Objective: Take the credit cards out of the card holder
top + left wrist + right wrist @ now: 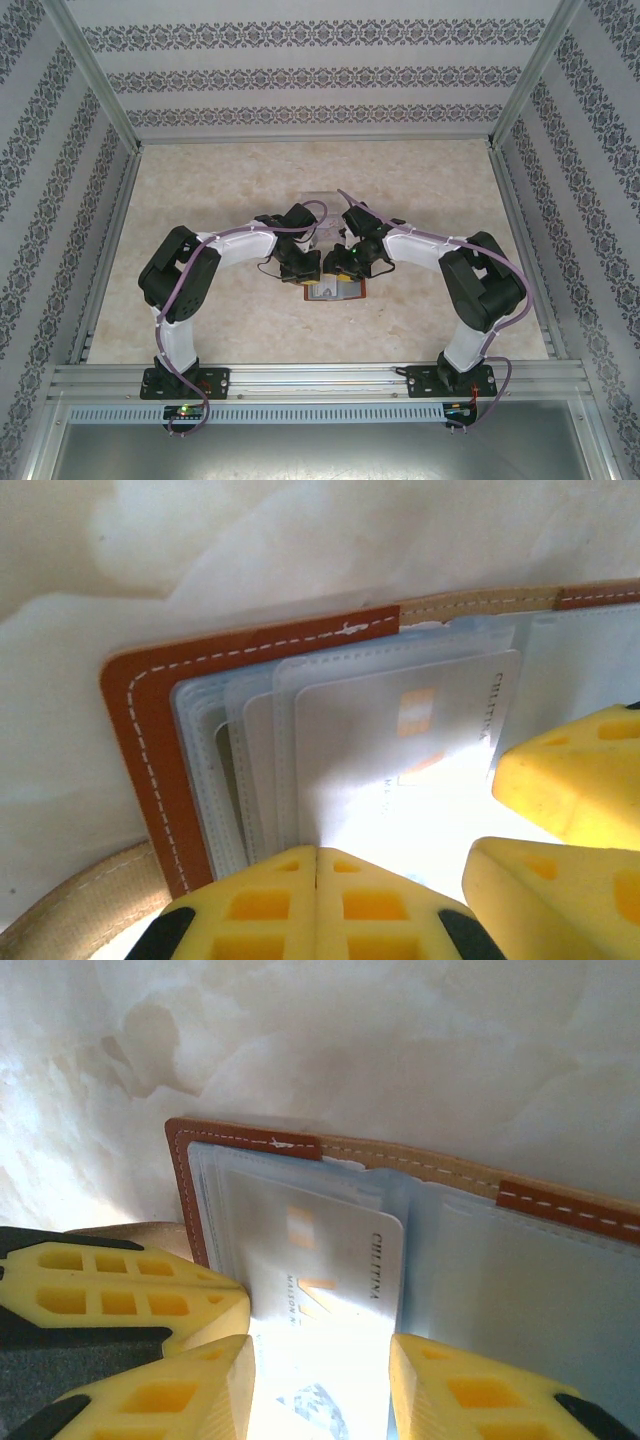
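One Alignment to Verify Before Withdrawal

1. Locate the card holder (140, 730) lying open and flat on the table (220, 200), directly beneath both tools.
2. Identify the topmost of the credit cards (310, 1250): whitish, seated in the blue-grey pocket stack on the holder half under the tools. Count of cards beneath it not resolvable.
3. Confirm the left tool (317, 900) fully closed, finger against finger, nothing pinched between. Note its position over the near edge of the pocket stack, close to the tan strap (70, 910). Treat as a probable hold-down on the holder.
4. Confirm the right tool (320, 1400) part open, one finger at each long side of the top card, the card's near end in the gap. Record no visible clamp; contact unverifiable through the glare at that end.
5. Read the card's long axis off the printed line along its edge: straight ahead of the right tool, from the finger gap out toward the holder's far stitched edge.
6. Assign the pull to the right tool, as the one astride the card; leave the left tool just beside it, on its left. Expect the draw to run back along that axis, toward the tool. Check the pocket-mouth direction first: cannot tell from these views.
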You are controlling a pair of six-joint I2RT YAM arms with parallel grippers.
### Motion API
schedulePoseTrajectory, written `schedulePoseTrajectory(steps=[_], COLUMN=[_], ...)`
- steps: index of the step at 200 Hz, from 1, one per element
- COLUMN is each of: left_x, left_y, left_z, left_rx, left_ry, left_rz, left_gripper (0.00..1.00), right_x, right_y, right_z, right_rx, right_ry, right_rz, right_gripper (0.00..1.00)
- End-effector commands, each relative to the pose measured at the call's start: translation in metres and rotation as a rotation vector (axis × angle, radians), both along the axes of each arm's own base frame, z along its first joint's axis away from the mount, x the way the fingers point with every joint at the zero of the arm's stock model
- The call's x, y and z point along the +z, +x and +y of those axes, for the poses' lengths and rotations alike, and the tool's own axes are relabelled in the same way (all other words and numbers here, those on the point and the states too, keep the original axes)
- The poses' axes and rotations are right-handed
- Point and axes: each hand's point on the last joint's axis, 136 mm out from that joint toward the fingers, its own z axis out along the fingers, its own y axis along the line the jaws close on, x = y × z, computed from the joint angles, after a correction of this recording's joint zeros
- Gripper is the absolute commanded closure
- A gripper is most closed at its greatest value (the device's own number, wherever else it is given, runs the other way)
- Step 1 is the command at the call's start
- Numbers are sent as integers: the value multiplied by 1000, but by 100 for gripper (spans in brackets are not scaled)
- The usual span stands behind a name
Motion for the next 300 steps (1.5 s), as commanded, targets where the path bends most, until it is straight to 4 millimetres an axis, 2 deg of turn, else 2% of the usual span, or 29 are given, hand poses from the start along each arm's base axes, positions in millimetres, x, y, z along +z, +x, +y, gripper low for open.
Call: schedulePoseTrajectory(steps=[1, 37, 98, 139, 208, 250, 300], left_x=[12, 16, -4, -6, -5, -4, 0], left_y=[-3, -2, -8, -9, -9, -9, -9], left_z=[3, -1, 5, 5, 5, 5, 6], left_rx=[-13, -13, -16, -16, -16, -16, -16], left_ry=[18, -3, 37, 37, 34, 33, 31], left_rz=[-20, -23, 12, 15, 15, 11, 6], left_gripper=[96, 96, 96, 96, 96, 96, 96], right_x=[-2, -5, 3, 8, -11, -18, -12], right_y=[-5, -5, -1, 0, -5, -7, -3], right_z=[-9, -3, -9, -4, 5, -3, -19], right_rx=[-20, -21, -44, -41, -17, -15, -9], right_ry=[-17, 12, -9, 6, 4, -53, -149], right_rz=[17, 28, -9, -21, 31, 32, -8], right_gripper=[59, 60, 64, 70, 71, 71, 71])
